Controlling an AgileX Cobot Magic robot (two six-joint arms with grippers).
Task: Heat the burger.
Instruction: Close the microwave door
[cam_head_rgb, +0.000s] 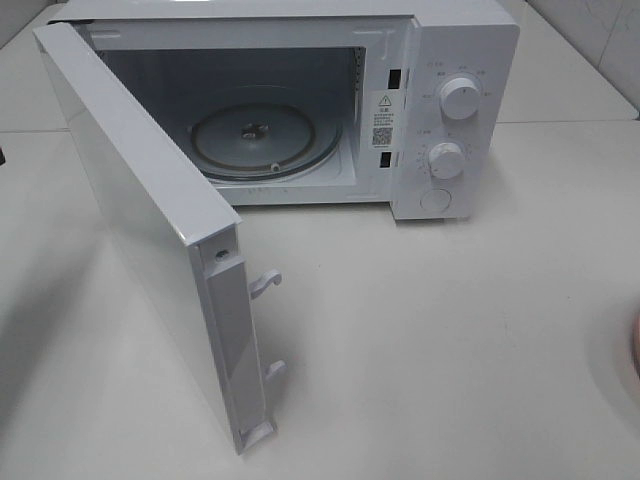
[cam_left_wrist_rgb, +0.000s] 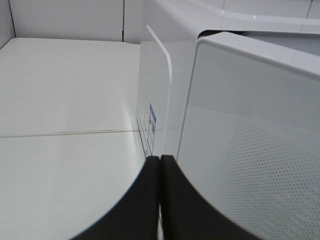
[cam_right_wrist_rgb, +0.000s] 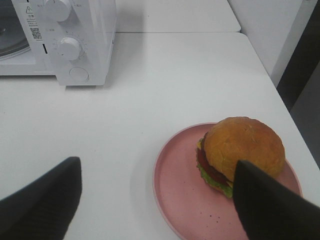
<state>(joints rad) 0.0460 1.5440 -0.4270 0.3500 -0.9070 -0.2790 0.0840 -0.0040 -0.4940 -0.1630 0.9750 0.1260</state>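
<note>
From my remote station I see the white microwave (cam_head_rgb: 300, 100) standing at 12 o'clock on the pale table (cam_head_rgb: 450, 340), its door (cam_head_rgb: 150, 230) swung wide toward 8 o'clock and the glass turntable (cam_head_rgb: 265, 140) bare inside. Two round knobs (cam_head_rgb: 459, 98) sit one above the other on the control panel at the oven's right side.

My left gripper (cam_left_wrist_rgb: 160, 165) has its dark fingers pressed together, holding nothing, close beside the outer face of the open door. My right gripper (cam_right_wrist_rgb: 155, 200) is spread wide — one finger (cam_right_wrist_rgb: 260, 200) hangs over the burger's (cam_right_wrist_rgb: 240, 150) near edge, the other well clear of it over the table. The burger rests on a pink plate (cam_right_wrist_rgb: 180, 185), out at about 4 o'clock from the microwave.
</note>
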